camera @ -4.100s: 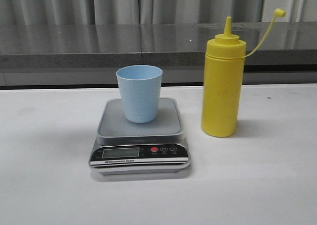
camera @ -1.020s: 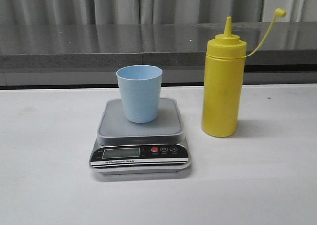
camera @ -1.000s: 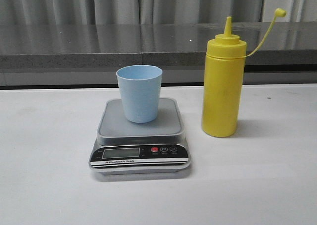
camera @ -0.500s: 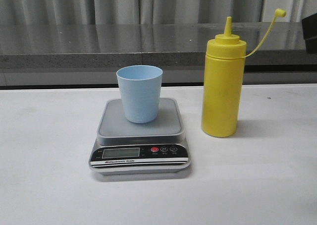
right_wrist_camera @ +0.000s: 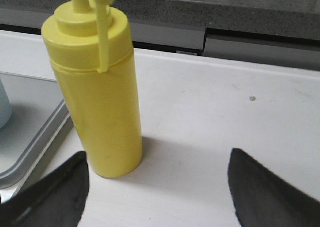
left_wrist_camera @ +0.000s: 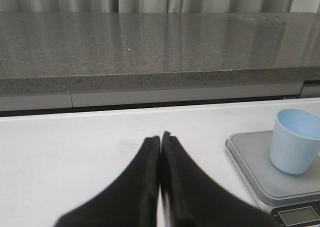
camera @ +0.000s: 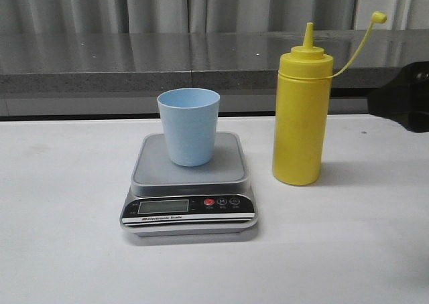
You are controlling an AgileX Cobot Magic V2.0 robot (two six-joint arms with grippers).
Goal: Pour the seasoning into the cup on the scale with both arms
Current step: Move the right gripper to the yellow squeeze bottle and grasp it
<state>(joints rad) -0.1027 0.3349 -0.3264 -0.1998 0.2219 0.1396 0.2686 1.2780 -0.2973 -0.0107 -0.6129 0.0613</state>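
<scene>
Since half a second ago, right gripper [right_wrist_camera: 157, 187] advanced, jaws spread, empty. Left gripper [left_wrist_camera: 160, 139] clenched. One squeeze bottle [camera: 301, 110] stands at 3 o'clock of one cup [camera: 189, 126] on one scale [camera: 189, 183].

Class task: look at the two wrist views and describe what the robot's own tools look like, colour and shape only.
Both are plain matte black. The left tool has two long fingers tapering to narrow tips. The right tool shows two broad, rounded black fingers. No cables or markings are visible.
</scene>
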